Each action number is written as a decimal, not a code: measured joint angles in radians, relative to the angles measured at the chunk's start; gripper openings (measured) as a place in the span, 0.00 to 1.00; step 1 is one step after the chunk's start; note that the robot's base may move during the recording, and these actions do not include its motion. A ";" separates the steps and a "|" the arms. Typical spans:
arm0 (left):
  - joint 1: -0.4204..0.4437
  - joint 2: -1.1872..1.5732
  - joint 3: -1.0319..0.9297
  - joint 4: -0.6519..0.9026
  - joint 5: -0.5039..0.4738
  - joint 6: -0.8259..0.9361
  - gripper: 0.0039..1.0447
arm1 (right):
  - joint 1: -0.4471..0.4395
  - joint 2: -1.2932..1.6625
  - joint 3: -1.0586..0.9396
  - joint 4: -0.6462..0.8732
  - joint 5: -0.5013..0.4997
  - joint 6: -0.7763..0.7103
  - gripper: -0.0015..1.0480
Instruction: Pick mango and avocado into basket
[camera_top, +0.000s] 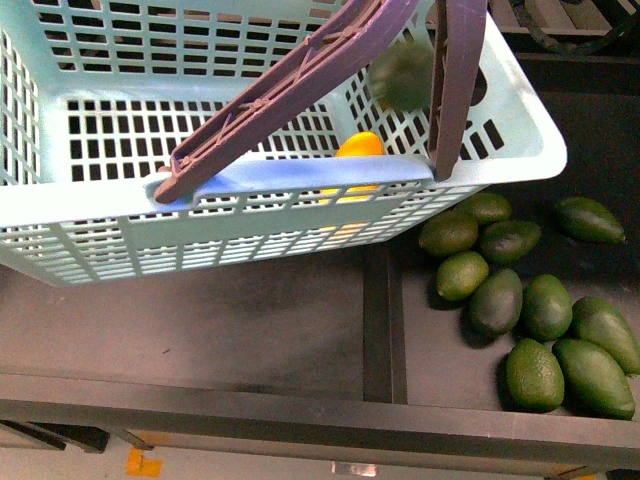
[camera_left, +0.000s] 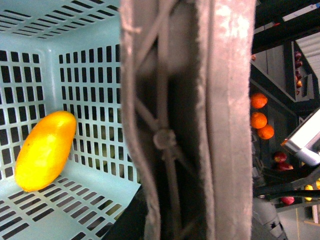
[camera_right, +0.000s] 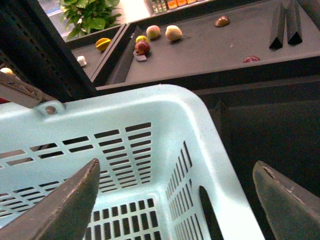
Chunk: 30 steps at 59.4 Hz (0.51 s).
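mango lies in basket and blurred avocado seems dropping in: release step. right gripper spread, empty; left gripper unseen. next, lift clear.

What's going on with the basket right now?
The smooth yellow-orange mango already lies inside the light teal slotted plastic basket. The right gripper hangs over a basket corner, jaws open and empty. A blurred dark green shape between the brown handles looks like the avocado. Other green avocados lie on the dark shelf beside it.
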 joint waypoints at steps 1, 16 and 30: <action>0.000 0.000 0.000 0.000 0.003 -0.001 0.13 | 0.000 0.000 -0.002 0.000 0.000 0.004 0.89; -0.005 0.000 0.000 0.000 0.026 -0.006 0.13 | -0.010 -0.033 -0.052 0.009 0.016 0.047 0.92; -0.021 0.000 0.001 0.000 0.044 -0.005 0.13 | -0.117 -0.173 -0.185 0.031 0.058 0.084 0.92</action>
